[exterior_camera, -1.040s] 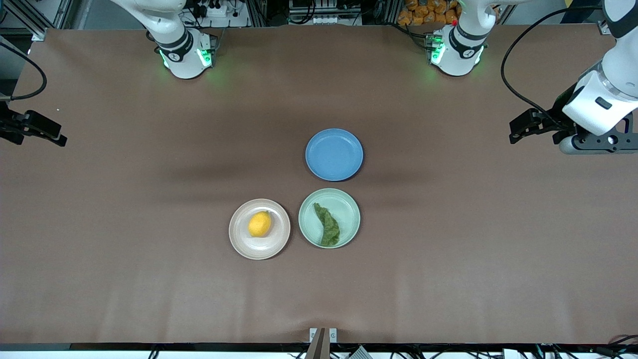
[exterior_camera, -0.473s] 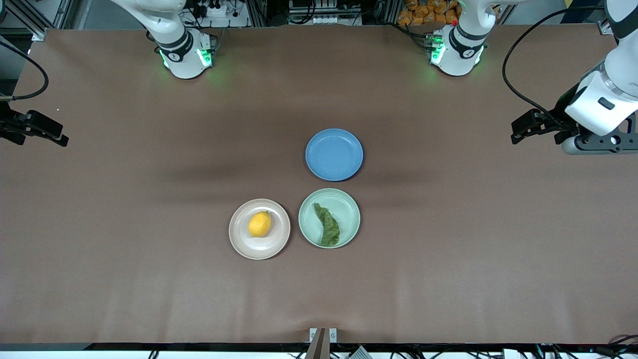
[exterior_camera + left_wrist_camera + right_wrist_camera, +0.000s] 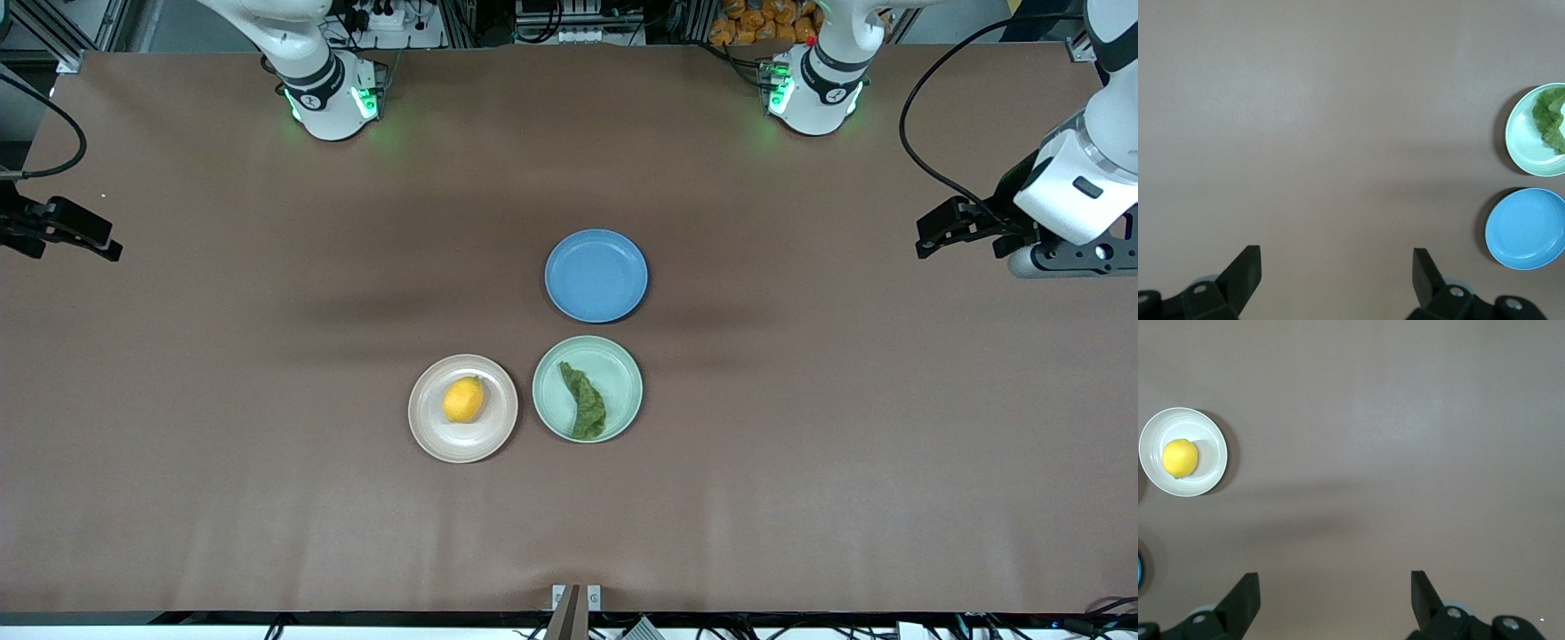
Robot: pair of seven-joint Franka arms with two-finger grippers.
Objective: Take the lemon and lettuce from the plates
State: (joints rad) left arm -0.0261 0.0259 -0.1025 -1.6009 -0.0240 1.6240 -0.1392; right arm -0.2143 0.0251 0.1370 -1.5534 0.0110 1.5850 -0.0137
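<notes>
The lemon was a small oval of bright yellow with one slightly pointed tip, lying in the middle of the beige-pink plate. Just beside that plate, toward the left arm's end of the table, the pale mint green plate carried the lettuce (a crinkled dark-green leaf, long and slightly curved). The blue plate sat farther from the front camera than the green one. Both arms waited well apart from the plates: the left gripper hung over bare table at its own end with fingers spread and holding nothing, and the right gripper likewise.
</notes>
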